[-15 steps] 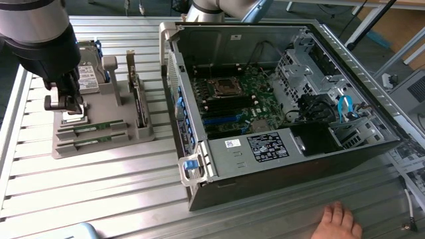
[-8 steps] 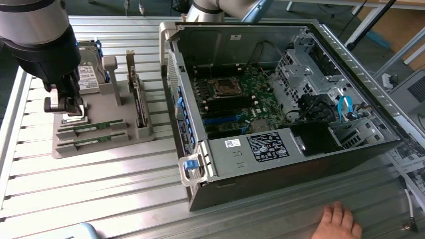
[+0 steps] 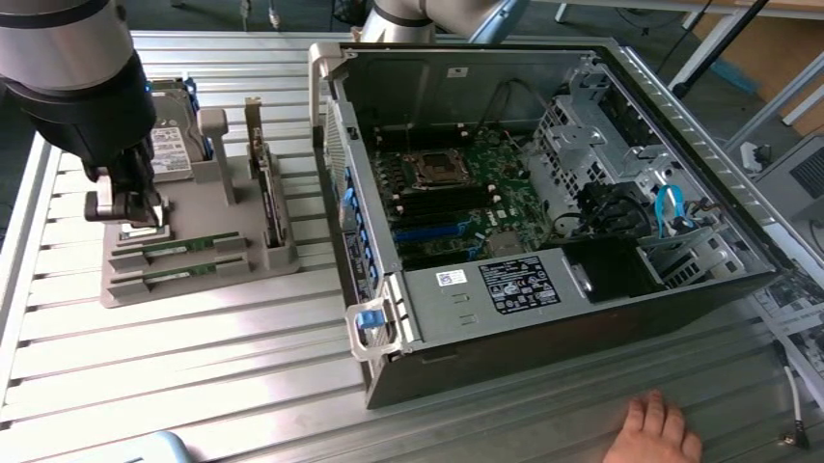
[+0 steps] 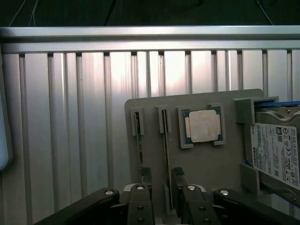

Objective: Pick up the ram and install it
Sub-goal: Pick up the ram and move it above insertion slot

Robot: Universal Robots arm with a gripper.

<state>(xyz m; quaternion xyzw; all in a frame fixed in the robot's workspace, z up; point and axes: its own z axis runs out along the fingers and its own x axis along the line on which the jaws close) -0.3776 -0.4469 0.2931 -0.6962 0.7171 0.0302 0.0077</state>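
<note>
**Even light outside, harsh glare at the wrist**

In the exterior view the scene is lit brightly and evenly from above. Soft streaks of reflected light are carried along the slats of the metal table (image 3: pixel 193 376), and only faint shadows are cast beside the grey tray (image 3: pixel 123 289). The inside of the open computer case (image 3: pixel 515 174) is left darker, and its outer side wall is nearly black.

In the wrist view the light is harsher. The table (image 4: pixel 70 117) is washed toward white mid-frame, the processor chip (image 4: pixel 204 125) is flared pale, and the background beyond is lost in black. The gripper (image 4: pixel 161 174) is rendered dark, with small highlights on its screws.
</note>
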